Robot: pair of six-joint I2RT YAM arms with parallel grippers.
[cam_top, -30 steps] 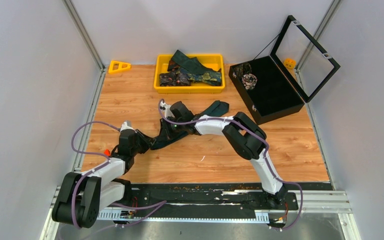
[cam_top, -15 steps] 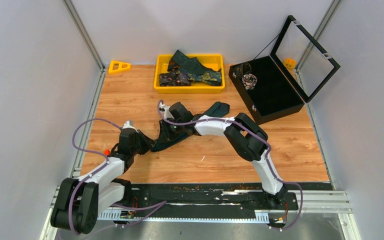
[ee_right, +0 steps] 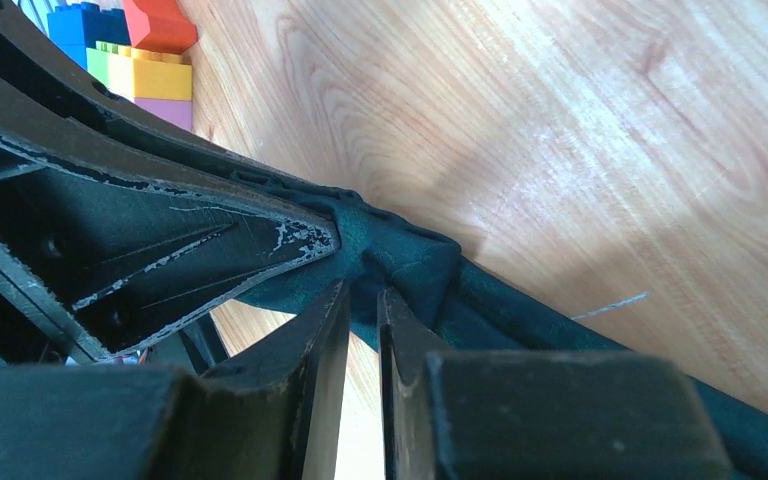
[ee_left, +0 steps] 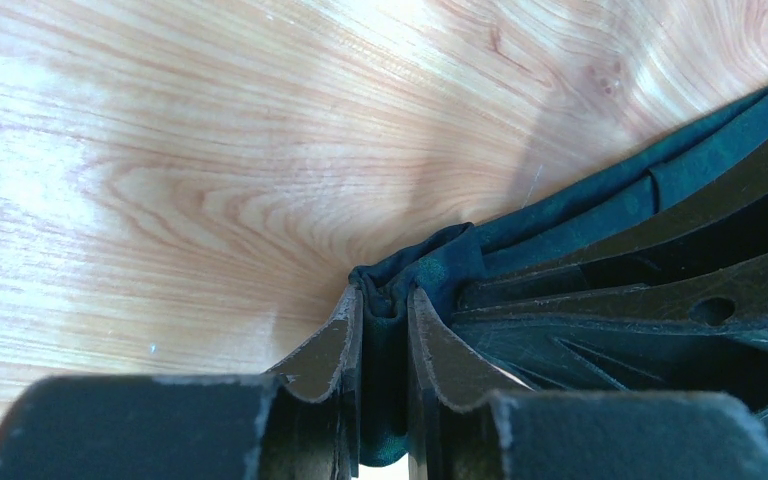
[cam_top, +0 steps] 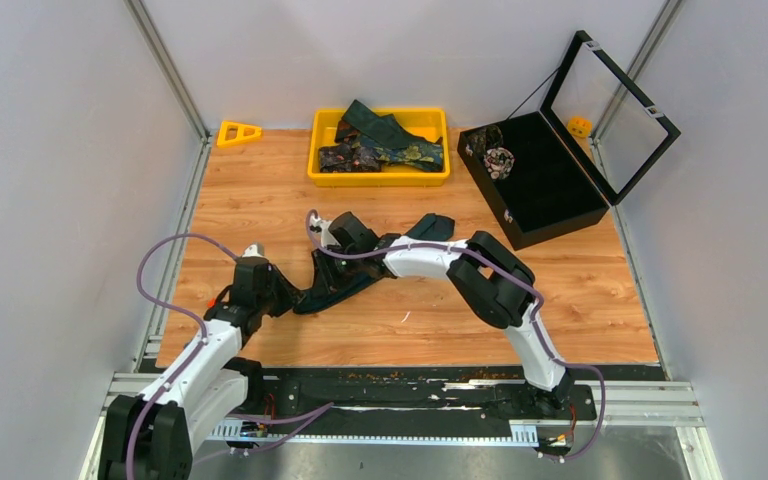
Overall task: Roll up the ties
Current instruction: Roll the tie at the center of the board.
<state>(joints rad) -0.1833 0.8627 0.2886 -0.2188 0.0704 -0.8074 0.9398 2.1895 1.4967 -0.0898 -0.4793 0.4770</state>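
The wooden worktop (cam_top: 260, 200) carries a black case (cam_top: 550, 190), its clear lid (cam_top: 610, 112) raised, just right of the yellow tray (cam_top: 380, 178). The tray holds a heap of ties (cam_top: 380, 148), teal and patterned. Nearer than the tray and well apart from it, a dark teal tie (cam_top: 432, 226) lies slantwise on the wood, its wide end toward the tray's right corner. The left hand (ee_left: 385, 300), at the tie's end farthest from the tray, pinches a bunched fold of the fabric. The right hand (ee_right: 360, 292) sits partway along the tie, fingers nearly together at a crumpled fold; whether they pinch it I cannot tell.
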